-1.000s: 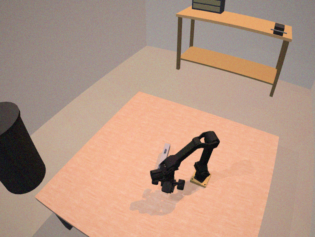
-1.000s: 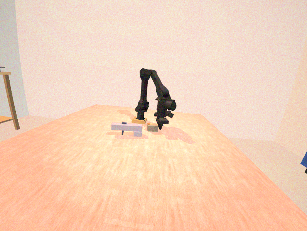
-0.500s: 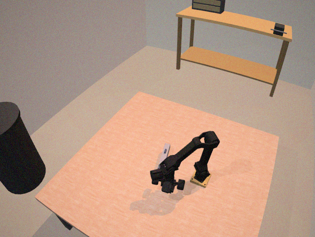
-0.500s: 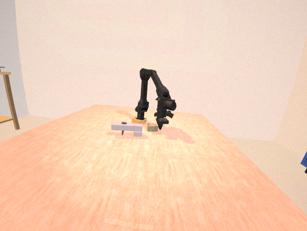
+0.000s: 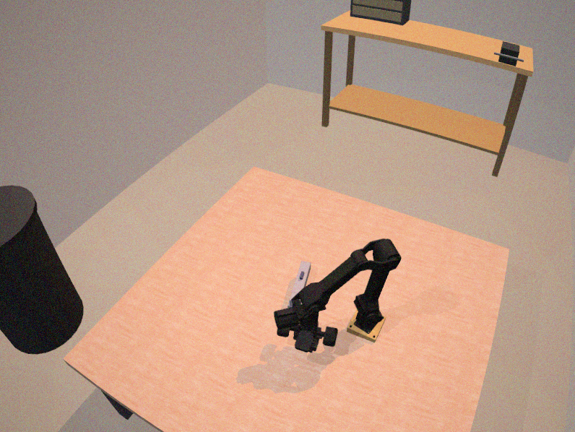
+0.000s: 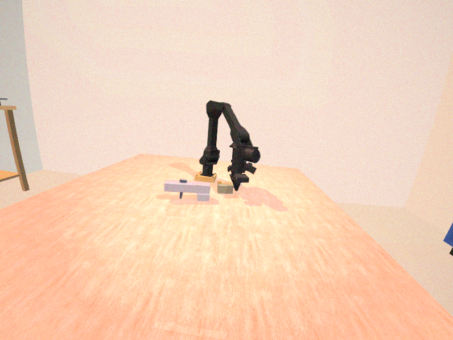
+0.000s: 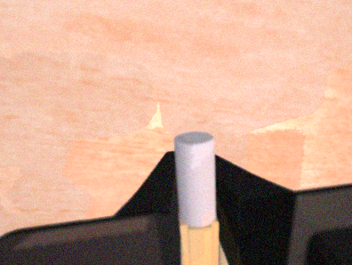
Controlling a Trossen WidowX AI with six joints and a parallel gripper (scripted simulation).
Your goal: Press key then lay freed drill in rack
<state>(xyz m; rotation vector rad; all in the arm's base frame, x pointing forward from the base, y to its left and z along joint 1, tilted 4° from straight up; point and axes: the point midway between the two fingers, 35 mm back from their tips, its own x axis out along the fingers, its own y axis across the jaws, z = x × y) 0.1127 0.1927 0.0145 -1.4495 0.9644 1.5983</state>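
Note:
My gripper (image 6: 237, 187) (image 7: 184, 157) is shut on the drill (image 7: 196, 182), low over the table. In the wrist view the drill shows as a pale lavender cylinder with a yellow part nearer the camera, a finger on each side. A tan block (image 6: 225, 189), seemingly the rack, stands right beside the fingers in the exterior view, with a little yellow at its top; whether the drill rests in it I cannot tell. A pale lavender holder bar (image 5: 305, 266) (image 6: 197, 187) stands apart. The dark key (image 5: 301, 275) (image 6: 182, 180) caps its top, and a dark tip shows below it.
The arm's yellow base (image 5: 353, 332) (image 6: 205, 178) is bolted behind the tan block as the exterior camera sees it. The arm hides part of the holder bar in the top view. A workbench (image 5: 432, 38) and a black cylinder (image 5: 37, 288) stand away from the table.

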